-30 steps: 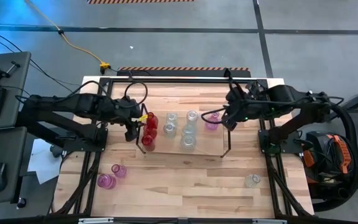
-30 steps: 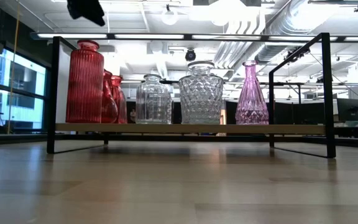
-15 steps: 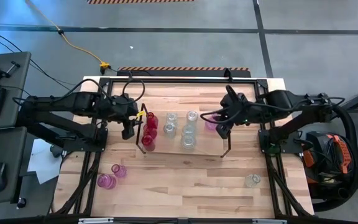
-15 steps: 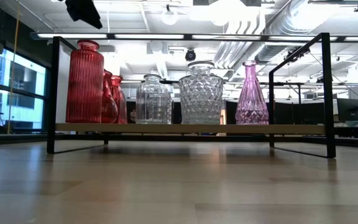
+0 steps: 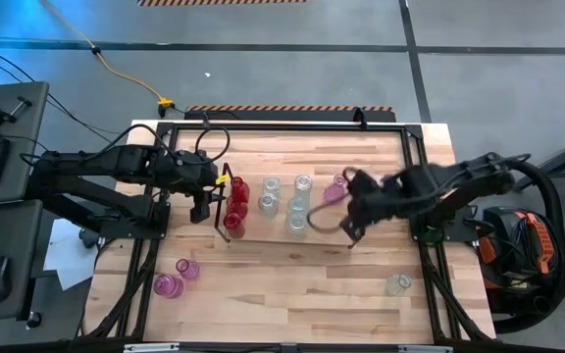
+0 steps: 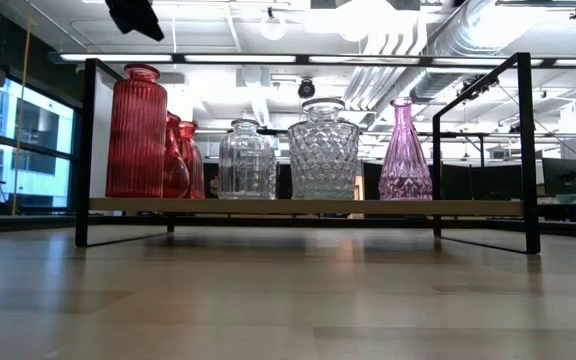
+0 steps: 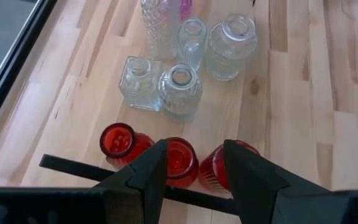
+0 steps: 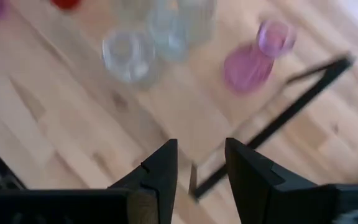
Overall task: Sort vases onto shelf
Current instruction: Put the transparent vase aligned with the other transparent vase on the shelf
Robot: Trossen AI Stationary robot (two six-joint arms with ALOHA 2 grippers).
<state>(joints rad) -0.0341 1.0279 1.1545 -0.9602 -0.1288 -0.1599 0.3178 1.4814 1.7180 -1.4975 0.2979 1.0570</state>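
The shelf (image 5: 351, 222), a low rack with a black wire frame at each end and a light board base, holds upright vases: three red ones (image 6: 136, 130) at its left end, clear cut-glass ones (image 6: 322, 148) mid-board, and a pink narrow-necked one (image 6: 404, 150) near its right end. Two pink vases (image 5: 175, 277) stand off its front-left corner; one clear vase (image 5: 397, 284) off its front-right.

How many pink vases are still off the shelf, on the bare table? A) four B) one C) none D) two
D: in the high view two pink vases lie on the table near its front left corner, outside the shelf, which holds a single pink vase at its right end.
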